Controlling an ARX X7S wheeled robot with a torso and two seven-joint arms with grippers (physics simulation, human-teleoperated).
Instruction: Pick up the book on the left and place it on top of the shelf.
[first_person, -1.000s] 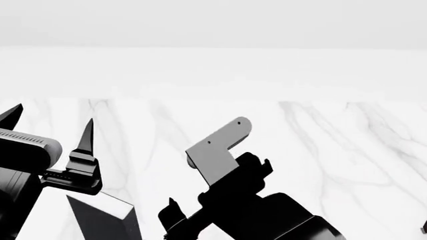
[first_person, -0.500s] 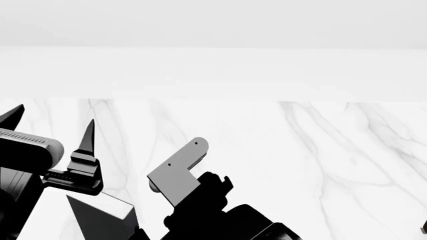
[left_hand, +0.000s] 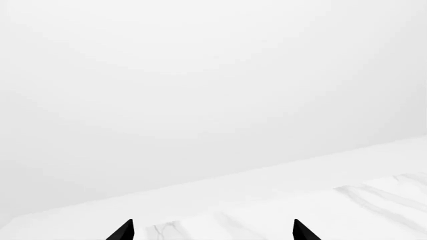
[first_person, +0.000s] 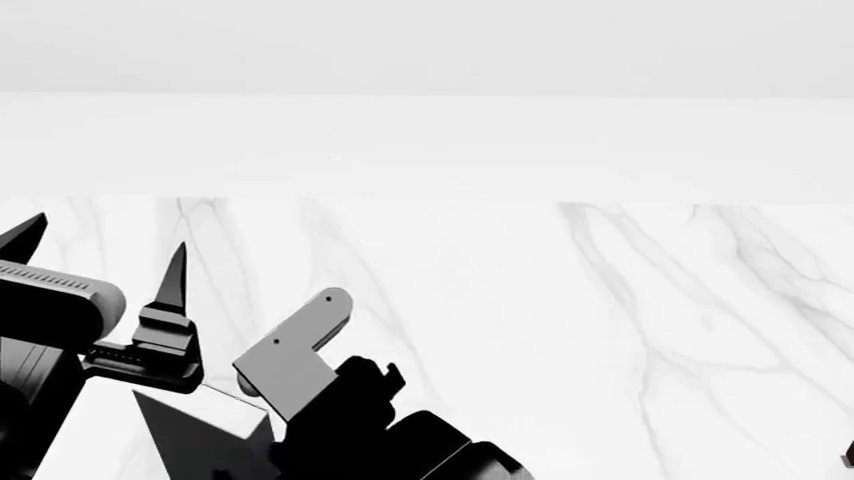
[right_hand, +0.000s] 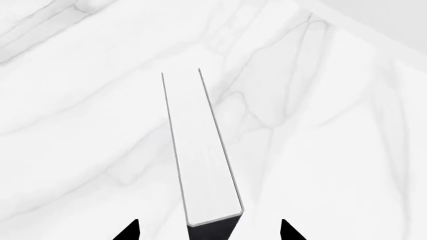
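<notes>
the book (right_hand: 203, 150) shows edge-on in the right wrist view, white page edges up, sitting between the right gripper (right_hand: 208, 231) fingertips. the tips look spread wider than the book though, so i honestly can't tell if it's pinched. in the head view the right arm is low over the white marble table (first_person: 601, 320), with a grey bracket plate (first_person: 291, 355) on it. a dark wedge with a pale edge (first_person: 200, 430) pokes out below the left gripper (first_person: 100, 262), whose jaws stand spread with nothing between them. the shelf isn't visible in any view.
</notes>
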